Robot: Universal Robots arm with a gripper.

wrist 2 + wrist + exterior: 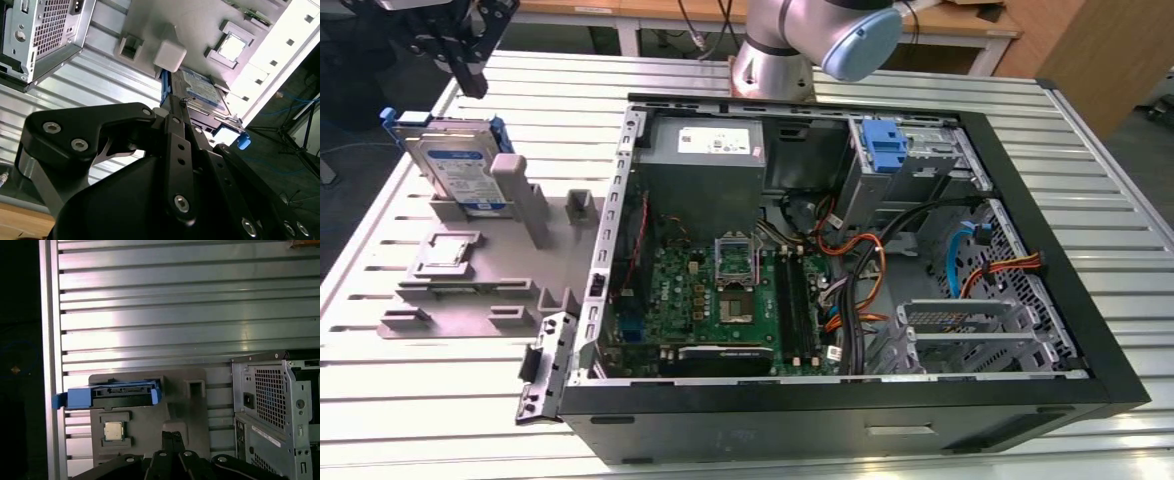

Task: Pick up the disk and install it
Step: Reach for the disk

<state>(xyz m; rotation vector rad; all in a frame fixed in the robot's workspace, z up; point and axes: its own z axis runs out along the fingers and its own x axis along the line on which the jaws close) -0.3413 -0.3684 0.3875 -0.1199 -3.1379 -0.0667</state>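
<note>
The disk [462, 166] stands on edge in a grey holder [467, 290] on the table at the exterior view's left, its white-and-blue label facing out of a blue carrier. My black gripper [474, 88] hangs above and a little behind it, apart from it, fingers shut with nothing between them. In the first wrist view the disk [112, 392] shows edge-on beyond the closed gripper [172, 436]. In the second wrist view the gripper [172, 102] points toward the disk [202, 87].
An open computer case [854, 400] lies at the table's middle, with a motherboard, cables and a metal drive cage carrying a bare blue bracket [886, 145]. A processor chip [450, 250] rests on the grey holder. The arm's base [774, 60] stands behind the case.
</note>
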